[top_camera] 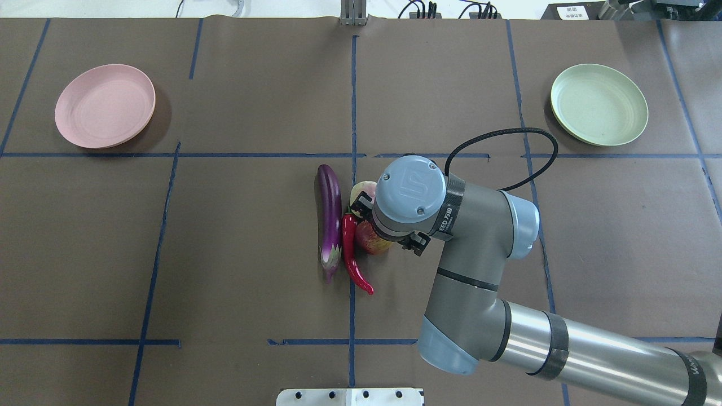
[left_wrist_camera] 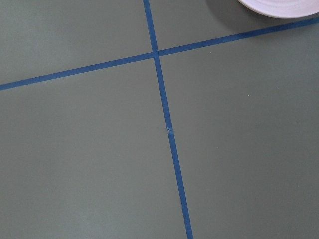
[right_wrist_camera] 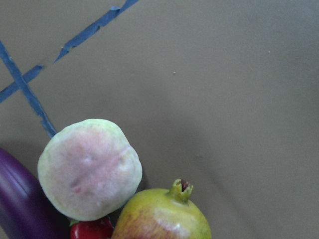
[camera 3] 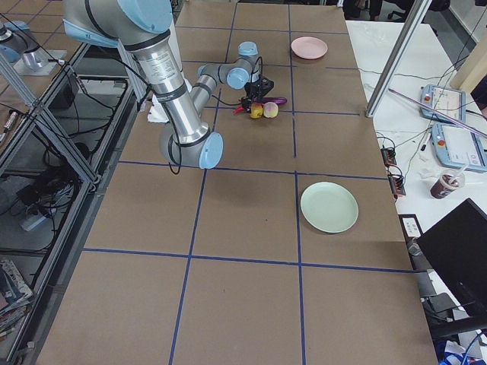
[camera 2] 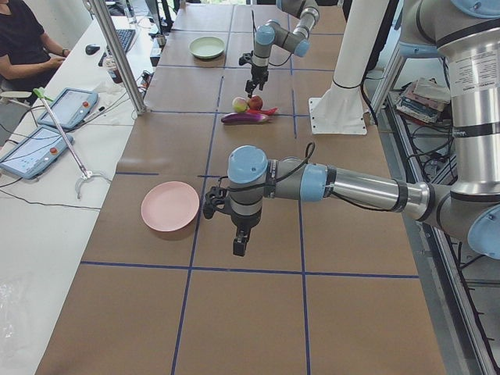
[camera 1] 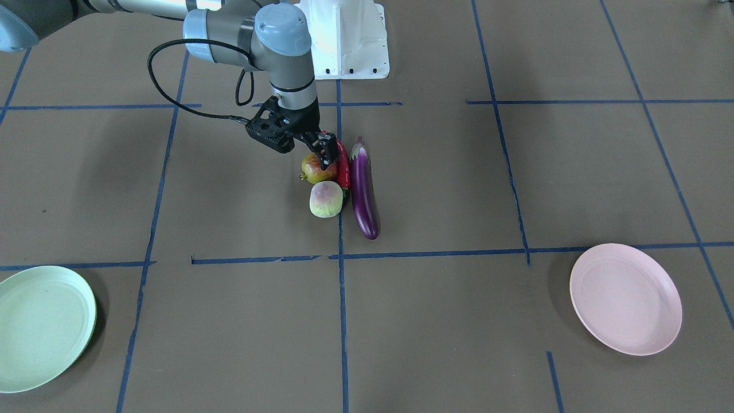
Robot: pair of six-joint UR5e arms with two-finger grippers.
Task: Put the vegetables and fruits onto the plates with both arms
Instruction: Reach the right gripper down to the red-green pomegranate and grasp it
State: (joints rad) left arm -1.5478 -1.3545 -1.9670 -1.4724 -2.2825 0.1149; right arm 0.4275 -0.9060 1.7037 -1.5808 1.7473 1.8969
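Observation:
The purple eggplant [camera 1: 363,195], red chili [camera 1: 343,166], pomegranate-like fruit [camera 1: 317,170] and paler peach-like fruit [camera 1: 326,199] lie bunched together at the table's middle. My right gripper [camera 1: 325,154] is down on top of the pomegranate, beside the chili, with its fingers apart. The right wrist view shows the peach [right_wrist_camera: 89,169] and the pomegranate [right_wrist_camera: 162,216] close below. The mint plate [camera 1: 40,327] and the pink plate [camera 1: 625,298] are empty. My left gripper [camera 2: 239,244] hangs above the table near the pink plate [camera 2: 170,206]; I cannot tell if it is open or shut.
The white base block [camera 1: 344,40] stands behind the fruit pile. Blue tape lines [camera 1: 342,321] divide the brown table. A black cable [camera 1: 172,86] loops off the right wrist. An operator [camera 2: 23,47] and tablets [camera 2: 35,148] sit beyond the table's long edge.

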